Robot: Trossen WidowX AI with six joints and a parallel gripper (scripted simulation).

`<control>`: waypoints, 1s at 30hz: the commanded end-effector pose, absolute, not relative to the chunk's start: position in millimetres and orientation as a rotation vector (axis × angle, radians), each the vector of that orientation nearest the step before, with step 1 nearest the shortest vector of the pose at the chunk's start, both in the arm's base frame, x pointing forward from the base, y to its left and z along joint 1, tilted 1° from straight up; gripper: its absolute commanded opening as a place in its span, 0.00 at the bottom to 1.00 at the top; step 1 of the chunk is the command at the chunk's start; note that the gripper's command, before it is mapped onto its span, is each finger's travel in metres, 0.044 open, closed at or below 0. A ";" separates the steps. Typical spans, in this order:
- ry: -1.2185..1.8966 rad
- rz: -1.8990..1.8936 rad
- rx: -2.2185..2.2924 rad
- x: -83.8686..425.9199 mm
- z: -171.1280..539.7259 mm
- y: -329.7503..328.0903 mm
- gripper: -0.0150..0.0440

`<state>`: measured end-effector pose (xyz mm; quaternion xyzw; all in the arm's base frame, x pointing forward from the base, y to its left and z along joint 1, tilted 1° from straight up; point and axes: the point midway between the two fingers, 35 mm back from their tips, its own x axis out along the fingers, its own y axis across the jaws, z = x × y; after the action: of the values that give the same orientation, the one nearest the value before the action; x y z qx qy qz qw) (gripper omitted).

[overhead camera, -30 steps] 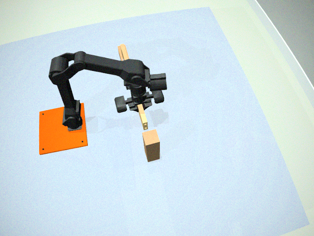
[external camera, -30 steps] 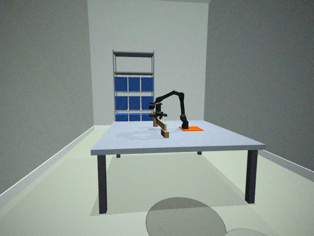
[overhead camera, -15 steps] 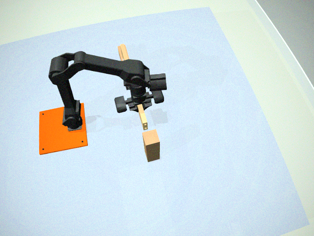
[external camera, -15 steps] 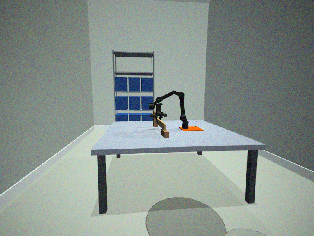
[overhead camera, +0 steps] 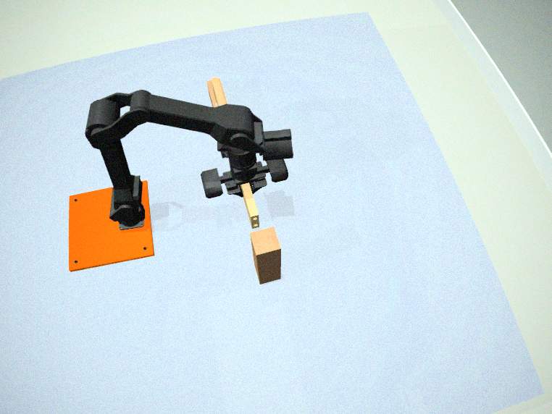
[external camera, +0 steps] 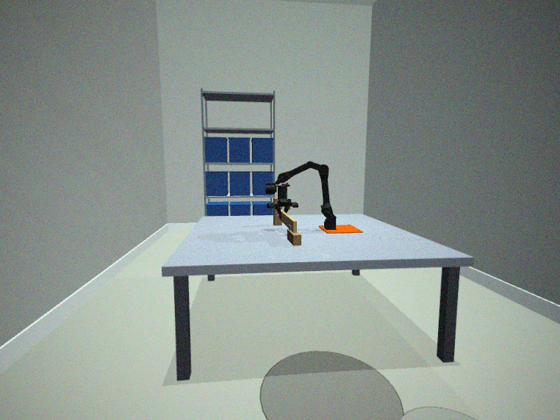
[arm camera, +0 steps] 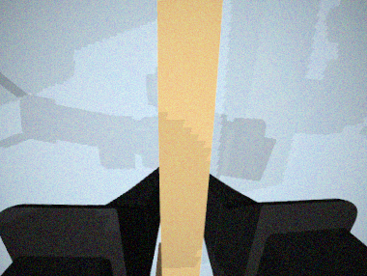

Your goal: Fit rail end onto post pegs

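The long pale wooden rail (overhead camera: 251,207) (external camera: 289,220) (arm camera: 188,72) runs between my gripper's fingers. My gripper (overhead camera: 244,189) (external camera: 281,214) (arm camera: 179,172) is shut on the rail, from above, near its holed end. That end faces the wooden post (overhead camera: 266,256) (external camera: 276,219) and looks raised off the table. Two holes show in it, and a small gap separates it from the post in the top view. The pegs are hidden. In the exterior view the far end is at the low footboard block (external camera: 292,238); its exact seating in the bracket is too small to tell.
The arm stands on an orange base plate (overhead camera: 93,231) (external camera: 345,229) to one side of the rail. The table (overhead camera: 356,312) (external camera: 217,257) carries the arm and the wooden parts. A shelf with blue bins (external camera: 239,183) stands against the back wall, away from the table.
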<state>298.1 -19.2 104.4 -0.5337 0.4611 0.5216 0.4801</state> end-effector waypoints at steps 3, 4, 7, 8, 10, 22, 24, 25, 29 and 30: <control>1.121 1.271 -1.305 299.0 105.2 -21.3 0.25; 1.121 1.271 -1.305 299.1 105.2 -21.6 0.25; 1.121 1.271 -1.305 299.3 105.3 -22.5 0.25; 1.121 1.271 -1.305 299.4 105.3 -22.8 0.25; 1.121 1.271 -1.305 299.5 105.5 -23.5 0.25; 1.121 1.271 -1.305 300.6 106.9 -26.9 0.25; 1.121 1.271 -1.305 300.8 107.1 -27.4 0.25; 1.121 1.271 -1.305 300.9 107.3 -27.7 0.25; 1.121 1.271 -1.305 301.3 107.8 -28.8 0.25; 1.121 1.271 -1.305 301.4 107.9 -29.1 0.25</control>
<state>298.7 -27.5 104.4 -0.5315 0.4629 0.5231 0.4792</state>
